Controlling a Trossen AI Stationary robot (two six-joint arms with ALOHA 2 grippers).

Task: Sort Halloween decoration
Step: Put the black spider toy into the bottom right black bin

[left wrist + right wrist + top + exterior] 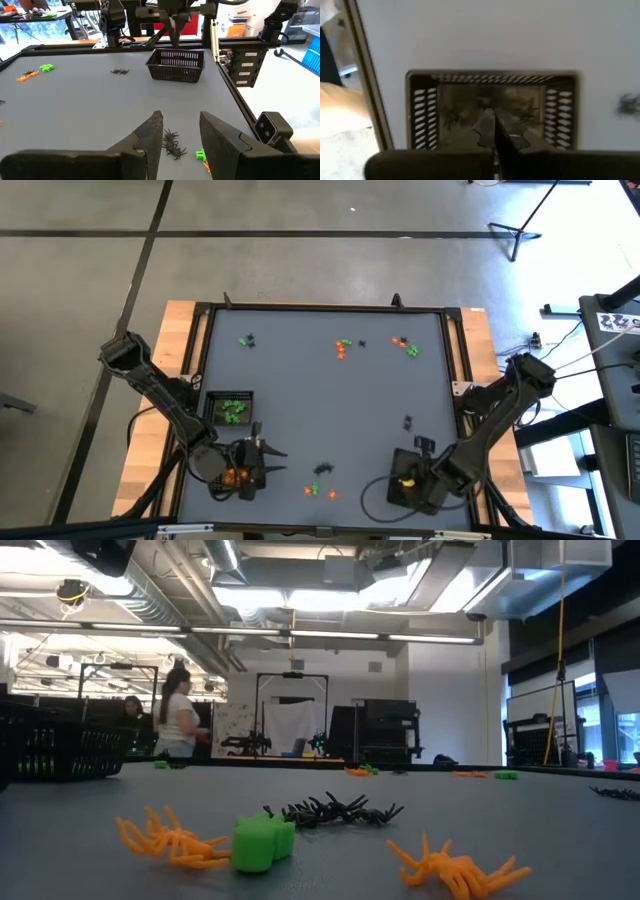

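Observation:
Tiny orange, green and black Halloween trinkets lie scattered on the grey table. One cluster sits near the front edge: black spiders, a green piece and orange spiders. My left gripper is open and nearly level at the front left. The black spiders lie on the table just beyond its fingertips, untouched. My right gripper is shut and points down over a black mesh tray at the front right. I see nothing between its fingers.
A tray holding green pieces stands at the left. Another with orange pieces lies under my left arm. More trinkets lie at the far side, and a black one at the right. The table's middle is bare.

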